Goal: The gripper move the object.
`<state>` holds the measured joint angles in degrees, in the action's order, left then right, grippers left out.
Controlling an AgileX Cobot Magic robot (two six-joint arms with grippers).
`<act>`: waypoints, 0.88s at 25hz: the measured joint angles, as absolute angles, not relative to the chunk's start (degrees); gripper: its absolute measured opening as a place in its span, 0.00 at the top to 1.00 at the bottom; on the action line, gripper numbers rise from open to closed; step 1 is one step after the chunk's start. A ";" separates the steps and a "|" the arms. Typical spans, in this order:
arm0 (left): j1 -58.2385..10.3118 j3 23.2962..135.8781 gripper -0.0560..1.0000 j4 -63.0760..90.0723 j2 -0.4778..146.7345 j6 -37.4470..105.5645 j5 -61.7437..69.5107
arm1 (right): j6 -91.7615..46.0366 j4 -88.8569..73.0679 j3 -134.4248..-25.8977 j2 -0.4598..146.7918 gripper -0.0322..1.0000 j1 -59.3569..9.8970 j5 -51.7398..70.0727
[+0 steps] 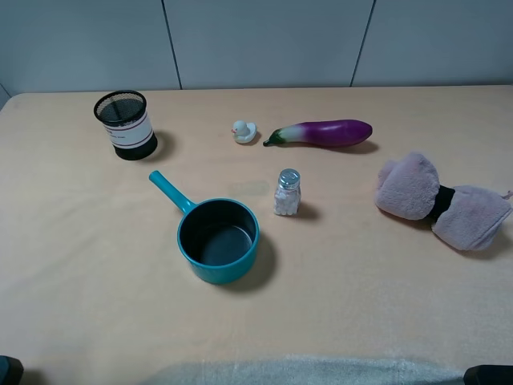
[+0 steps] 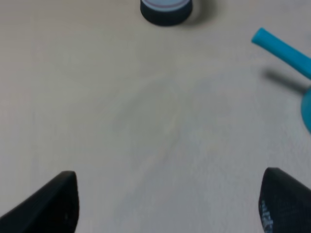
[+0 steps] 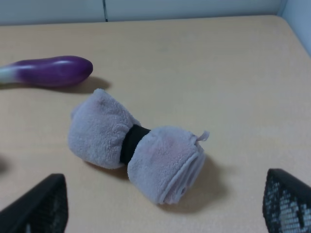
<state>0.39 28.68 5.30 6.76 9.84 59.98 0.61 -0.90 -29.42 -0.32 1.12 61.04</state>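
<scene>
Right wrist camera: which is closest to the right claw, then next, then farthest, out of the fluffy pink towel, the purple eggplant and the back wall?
1. Pink towel, just ahead of the right gripper.
2. Purple eggplant, beyond the towel, off to one side.
3. Back wall, past the table's far edge.

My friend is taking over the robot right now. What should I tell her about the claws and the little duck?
Left gripper: open, holding nothing, hovering over bare table near the teal pot's handle.
Right gripper: open, holding nothing, above the pink plush roll.
The toy duck sits on the table at the far side, just left of the purple eggplant, beyond the salt shaker. Nothing touches it.
Done: nothing visible so far.
Left: reach the duck, grip it and move it.
</scene>
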 joint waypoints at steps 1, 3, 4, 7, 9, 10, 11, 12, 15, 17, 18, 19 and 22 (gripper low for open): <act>0.39 28.41 0.24 5.30 6.02 9.89 60.14 | 0.61 -0.90 -29.42 -0.32 0.38 1.12 61.04; 0.39 28.04 0.24 5.30 4.98 10.22 60.64 | 0.61 -0.90 -29.42 -0.32 0.38 1.12 61.04; 0.39 27.99 0.24 5.30 4.64 10.27 60.92 | 0.61 -0.90 -29.42 -0.32 0.38 1.12 61.04; 0.39 27.93 0.24 5.30 4.39 10.34 61.04 | 0.61 -0.90 -29.42 -0.32 0.38 1.12 61.04; 0.39 27.93 0.24 5.30 4.39 10.34 61.04 | 0.61 -0.90 -29.42 -0.32 0.38 1.12 61.04; 0.39 27.93 0.24 5.30 4.39 10.34 61.04 | 0.61 -0.90 -29.42 -0.32 0.38 1.12 61.04; 0.39 27.93 0.24 5.30 4.39 10.34 61.04 | 0.61 -0.90 -29.42 -0.32 0.38 1.12 61.04; 0.39 27.93 0.24 5.30 4.39 10.34 61.04 | 0.61 -0.90 -29.42 -0.32 0.38 1.12 61.04; 0.39 27.93 0.24 5.30 4.39 10.34 61.04 | 0.61 -0.90 -29.42 -0.32 0.38 1.12 61.04; 0.39 27.93 0.24 5.30 4.39 10.34 61.04 | 0.61 -0.90 -29.42 -0.32 0.38 1.12 61.04; 0.39 27.93 0.24 5.30 4.39 10.34 61.04 | 0.61 -0.90 -29.42 -0.32 0.38 1.12 61.04; 0.39 27.93 0.24 5.30 4.39 10.34 61.04 | 0.61 -0.90 -29.42 -0.32 0.38 1.12 61.04; 0.39 27.93 0.24 5.30 4.39 10.34 61.04 | 0.61 -0.90 -29.42 -0.32 0.38 1.12 61.04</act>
